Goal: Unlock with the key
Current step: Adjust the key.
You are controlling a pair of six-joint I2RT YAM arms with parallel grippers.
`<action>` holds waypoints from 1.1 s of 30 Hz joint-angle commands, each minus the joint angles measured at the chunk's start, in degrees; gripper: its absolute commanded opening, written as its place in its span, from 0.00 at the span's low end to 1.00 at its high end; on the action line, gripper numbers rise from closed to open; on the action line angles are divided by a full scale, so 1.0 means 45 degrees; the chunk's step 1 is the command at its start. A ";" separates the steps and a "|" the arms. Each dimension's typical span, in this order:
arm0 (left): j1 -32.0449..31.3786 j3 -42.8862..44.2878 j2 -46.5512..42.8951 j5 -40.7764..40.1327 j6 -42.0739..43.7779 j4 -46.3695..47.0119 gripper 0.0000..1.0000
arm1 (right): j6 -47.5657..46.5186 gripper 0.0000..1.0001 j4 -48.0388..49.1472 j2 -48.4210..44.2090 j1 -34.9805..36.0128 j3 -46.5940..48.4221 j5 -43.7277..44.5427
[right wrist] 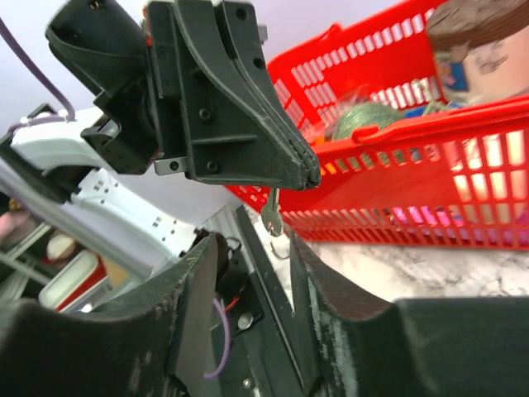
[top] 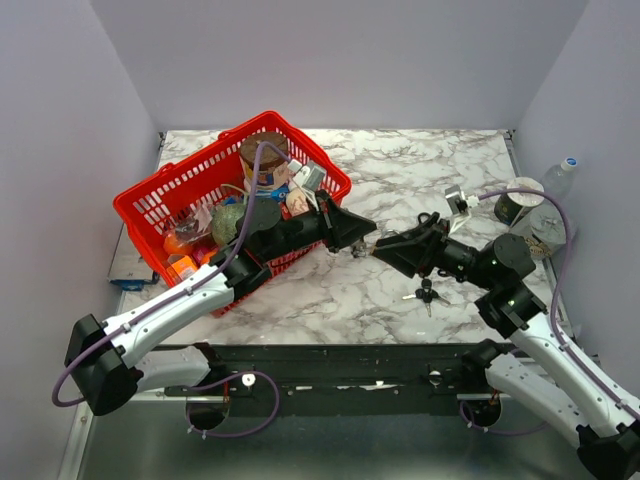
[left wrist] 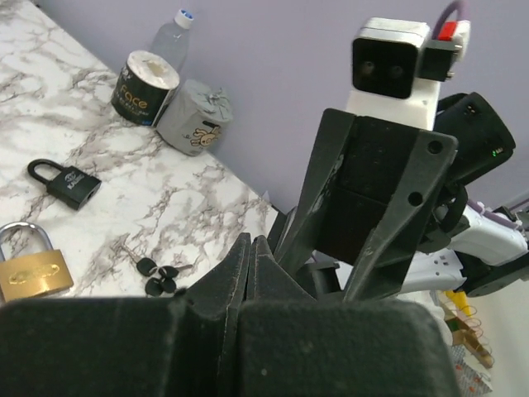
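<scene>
The left gripper reaches over the middle of the table. Its fingers are clenched tight together, pinching the top of a small silver key that hangs straight down from their tips above the marble. The right gripper faces it tip to tip from the right. Its 2 fingers stand partly spread, 1 on each side of the hanging key, with a gap showing on both sides, so they grasp nothing. Whether the ring under the key brushes the nearer finger cannot be told.

In the left wrist view a brass padlock lies flat on the table, with a black padlock just beyond it. A bunch of keys with black heads lies near the brass one. In the top view that bunch sits right of centre towards the near edge, close under the right arm.

A red basket full of goods stands at the left edge, and the left arm passes over its near corner. By the right edge stand a dark can marked Face, a grey bundle and a clear bottle
</scene>
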 commanded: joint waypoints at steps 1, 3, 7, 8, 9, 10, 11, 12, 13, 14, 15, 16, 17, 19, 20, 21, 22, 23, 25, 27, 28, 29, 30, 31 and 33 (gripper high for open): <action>-0.0351 -0.0139 -0.0057 -0.0300 0.0578 0.1522 0.00 | 0.0415 0.46 0.0479 0.0390 -0.0058 0.0303 -0.1200; -0.0487 -0.0179 -0.0018 -0.0438 0.0578 0.1717 0.00 | -0.0209 0.46 -0.0282 0.0390 -0.0039 0.0421 -0.0869; -0.0683 -0.0081 0.0119 -0.0633 0.0558 0.1757 0.00 | -0.0894 0.46 -0.0909 0.0449 -0.0019 0.0499 -0.0593; -0.0703 -0.0042 0.0177 -0.0633 0.0578 0.1776 0.00 | -0.0914 0.47 -0.0812 0.0468 0.0000 0.0422 -0.0613; -0.0742 -0.0003 0.0216 -0.0653 0.0597 0.1738 0.00 | -0.0914 0.46 -0.0695 0.0468 0.0020 0.0363 -0.0632; -0.0781 0.0055 0.0255 -0.0691 0.0598 0.1718 0.00 | -0.0914 0.46 -0.0598 0.0468 0.0117 0.0363 -0.0671; -0.0800 0.0095 0.0294 -0.0750 0.0617 0.1699 0.00 | -0.0991 0.47 -0.0481 0.0449 0.0175 0.0363 -0.0652; -0.0839 0.0114 0.0295 -0.0789 0.0675 0.1621 0.00 | -0.1069 0.47 -0.0518 0.0449 0.0253 0.0459 -0.0594; -0.0878 0.0172 0.0353 -0.0905 0.0714 0.1562 0.00 | -0.1186 0.48 -0.0596 0.0468 0.0448 0.0499 -0.0419; -0.0898 0.0231 0.0373 -0.0926 0.0773 0.1504 0.00 | -0.1439 0.48 -0.0732 0.0488 0.0566 0.0577 -0.0302; -0.0995 0.0309 0.0411 -0.1081 0.0870 0.1329 0.00 | -0.1712 0.51 -0.0869 0.0507 0.0837 0.0751 0.0164; -0.1035 0.0310 0.0373 -0.1121 0.0890 0.1269 0.00 | -0.1753 0.52 -0.0889 0.0546 0.0879 0.0773 0.0207; -0.1054 0.0310 0.0353 -0.1199 0.0910 0.1249 0.00 | -0.1793 0.52 -0.0948 0.0643 0.0918 0.0850 0.0265; -0.1093 0.0290 0.0373 -0.1238 0.0930 0.1230 0.00 | -0.1910 0.52 -0.1007 0.0741 0.0996 0.0909 0.0383; -0.1113 0.0290 0.0353 -0.1258 0.0930 0.1210 0.00 | -0.1987 0.52 -0.1007 0.0761 0.1054 0.0909 0.0499; -0.1113 0.0290 0.0334 -0.1239 0.0930 0.1191 0.00 | -0.2085 0.52 -0.0987 0.0819 0.1094 0.0929 0.0558; -0.1133 0.0271 0.0334 -0.1258 0.0930 0.1171 0.00 | -0.2144 0.51 -0.1026 0.0878 0.1113 0.0968 0.0578; -0.1133 0.0251 0.0295 -0.1258 0.0930 0.1171 0.00 | -0.2202 0.50 -0.1123 0.0917 0.1133 0.1065 0.0637; -0.1133 0.0232 0.0236 -0.1336 0.0930 0.1152 0.00 | -0.2359 0.45 -0.1260 0.0996 0.1153 0.1163 0.0637; -0.1133 0.0232 0.0178 -0.1414 0.0930 0.1094 0.00 | -0.2437 0.42 -0.1339 0.0996 0.1172 0.1164 0.0657; -0.1133 0.0251 0.0139 -0.1434 0.0930 0.1054 0.00 | -0.2437 0.39 -0.1339 0.0938 0.1153 0.1163 0.0657; -0.1133 0.0271 0.0138 -0.1434 0.0930 0.1054 0.00 | -0.2437 0.36 -0.1358 0.0898 0.1153 0.1125 0.0695; -0.1133 0.0251 0.0138 -0.1453 0.0930 0.1054 0.00 | -0.2457 0.33 -0.1378 0.0859 0.1153 0.1105 0.0734; -0.1133 0.0251 0.0138 -0.1434 0.0910 0.1054 0.00 | -0.2457 0.20 -0.1378 0.0801 0.1172 0.1066 0.0735; -0.1133 0.0251 0.0138 -0.1434 0.0871 0.1054 0.00 | -0.2438 0.11 -0.1339 0.0761 0.1153 0.1007 0.0715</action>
